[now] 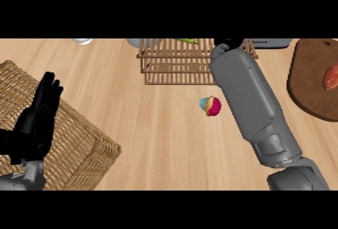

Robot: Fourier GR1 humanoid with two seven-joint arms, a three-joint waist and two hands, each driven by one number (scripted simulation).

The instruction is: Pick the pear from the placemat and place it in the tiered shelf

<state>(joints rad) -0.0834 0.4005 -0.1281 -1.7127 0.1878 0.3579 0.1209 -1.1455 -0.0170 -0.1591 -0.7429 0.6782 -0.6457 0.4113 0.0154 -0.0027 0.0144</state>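
A woven placemat fills the lower left of the frame, one corner pointing toward the middle. Over its left part the left hand rests, its fingers straight and close together, pointing up the frame and holding nothing. A small clear thing sits at the top edge, upper left, too cropped to name. The pale wooden surface runs across the whole frame. At top centre stands the slatted wooden shelf, with a grey rounded thing at its upper left corner. The pear, yellow-green, shows as a sliver at the top edge over the shelf, well apart from the placemat. Below the shelf, a cupcake lies on the surface just left of the right forearm, which runs from lower right up to the shelf. Only a dark bit of the right hand shows, near the pear; whether it is wide or closed, I cannot tell. A brown board with a reddish thing lies at the right edge.
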